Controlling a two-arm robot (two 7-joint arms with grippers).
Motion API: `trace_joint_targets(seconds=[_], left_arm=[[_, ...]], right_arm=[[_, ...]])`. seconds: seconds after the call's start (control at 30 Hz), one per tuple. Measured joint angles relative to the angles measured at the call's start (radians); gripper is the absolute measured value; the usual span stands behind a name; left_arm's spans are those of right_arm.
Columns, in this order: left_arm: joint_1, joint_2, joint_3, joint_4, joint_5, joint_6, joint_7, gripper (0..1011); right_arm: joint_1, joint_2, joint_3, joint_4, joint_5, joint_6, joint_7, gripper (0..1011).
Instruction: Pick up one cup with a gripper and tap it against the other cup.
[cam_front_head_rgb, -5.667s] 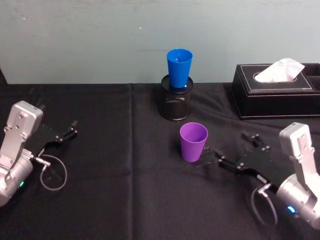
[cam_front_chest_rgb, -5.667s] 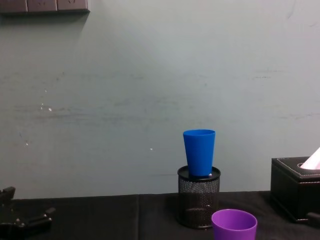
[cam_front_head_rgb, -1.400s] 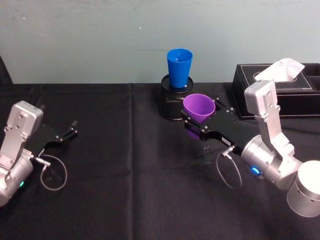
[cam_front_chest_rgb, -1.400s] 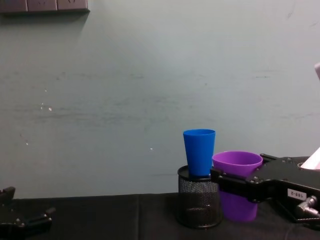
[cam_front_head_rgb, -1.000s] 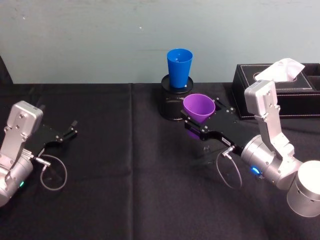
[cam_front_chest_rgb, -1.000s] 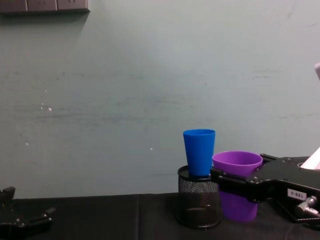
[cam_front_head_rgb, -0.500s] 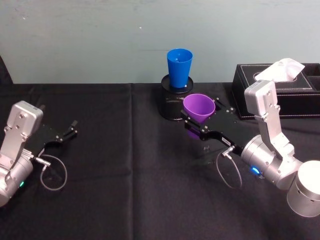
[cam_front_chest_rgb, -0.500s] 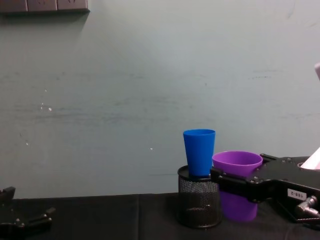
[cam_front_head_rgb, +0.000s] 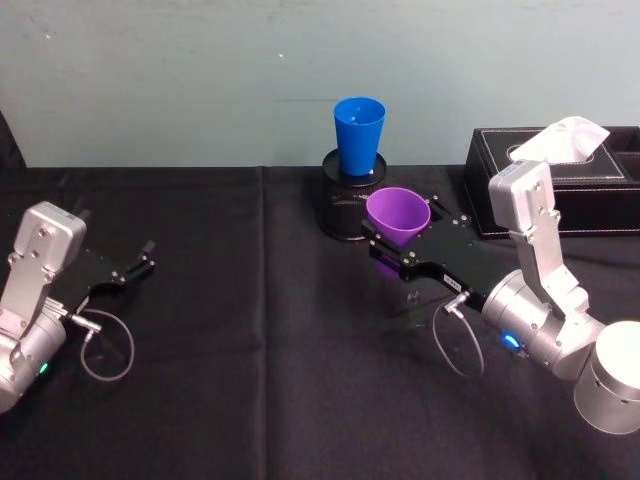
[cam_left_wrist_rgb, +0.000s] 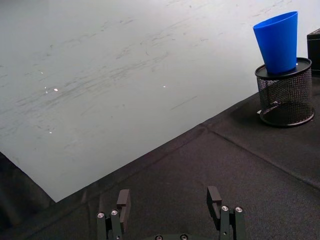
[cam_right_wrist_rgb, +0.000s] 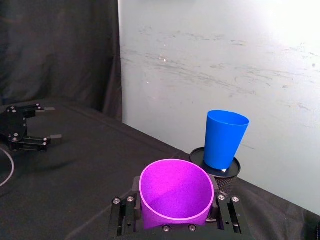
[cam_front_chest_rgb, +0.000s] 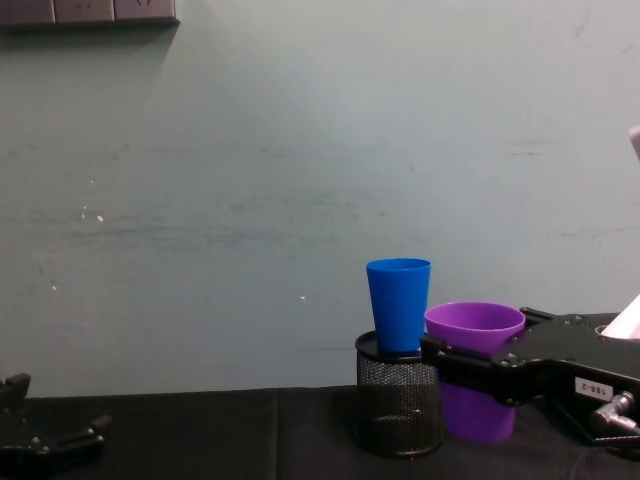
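A: State of the purple cup?
B: Pinched in the right gripper, raised off the counter. Upright, long axis vertical, mouth up.
A: Versus the blue cup?
B: At its 4 o'clock, just beside; contact hard to tell. Blue cup upright too, standing on top of the upturned mesh pen holder.
A: And the left gripper?
B: Spread, at 9 o'clock, well apart.

purple cup: was standing on the table, now lifted just beside the blue cup.
right gripper: was open beside it, now clamped round it.
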Motion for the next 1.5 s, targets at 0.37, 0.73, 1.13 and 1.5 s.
trace_joint_targets(seconds=[0.37, 0.73, 1.13, 1.5], left_arm=[[0.0, 0.0, 0.0, 0.0, 0.0, 0.0, 0.0, 1000], [0.0, 0.0, 0.0, 0.0, 0.0, 0.0, 0.0, 1000], [0.0, 0.0, 0.0, 0.0, 0.0, 0.0, 0.0, 1000], [0.0, 0.0, 0.0, 0.0, 0.0, 0.0, 0.0, 1000]], right_arm=[[0.0, 0.0, 0.0, 0.0, 0.0, 0.0, 0.0, 742], [0.0, 0.0, 0.0, 0.0, 0.0, 0.0, 0.0, 743], [0.0, 0.0, 0.0, 0.0, 0.0, 0.0, 0.0, 742], [0.0, 0.0, 0.0, 0.0, 0.0, 0.0, 0.0, 742]])
